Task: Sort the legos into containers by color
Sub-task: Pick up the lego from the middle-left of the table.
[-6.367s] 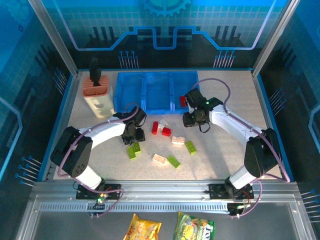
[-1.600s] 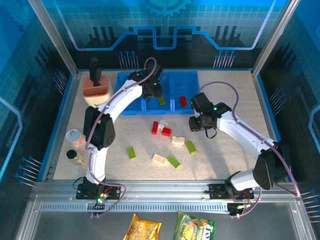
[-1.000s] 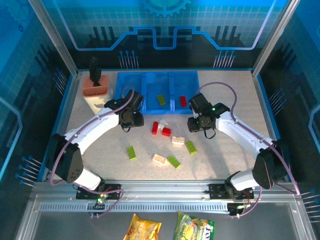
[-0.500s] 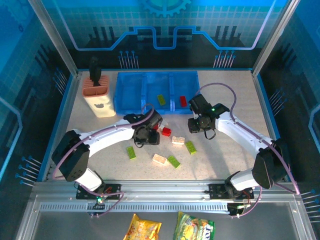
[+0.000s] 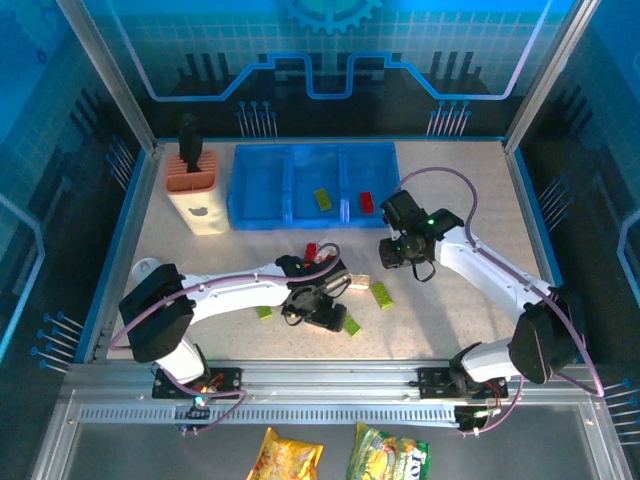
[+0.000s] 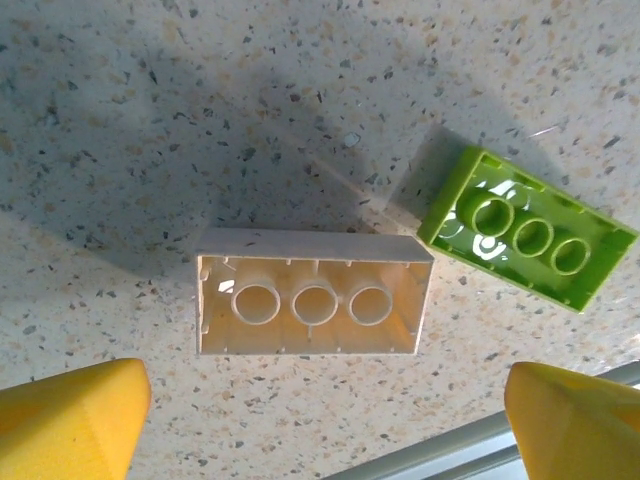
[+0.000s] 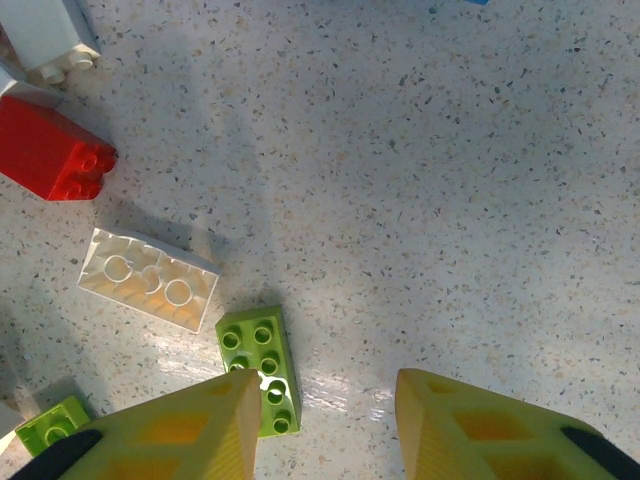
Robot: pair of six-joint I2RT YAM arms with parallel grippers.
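Note:
Over an upside-down cream brick [image 6: 315,305], my left gripper [image 6: 320,430] hangs open, its yellow fingertips [image 6: 70,415] wide on either side. An upside-down lime brick [image 6: 527,228] lies just right of the cream one. In the top view the left gripper [image 5: 318,308] covers that spot. My right gripper [image 7: 320,430] is open and empty above the table. A lime brick [image 7: 260,370] lies by its left finger, with a cream brick [image 7: 148,279] and a red brick [image 7: 52,150] further left. The blue tray [image 5: 258,185] holds one lime brick [image 5: 323,198] and one red brick [image 5: 366,202].
Loose bricks lie mid-table: red [image 5: 310,250], cream [image 5: 357,284], lime [image 5: 381,294] and lime [image 5: 263,311]. A cream block with a ribbed orange top [image 5: 198,190] stands left of the tray. Two snack packets [image 5: 285,455] lie beyond the front rail.
My left arm has swung from the tray's middle compartment, where it left a lime brick, down to the front centre over the cream brick. The right gripper has barely shifted.

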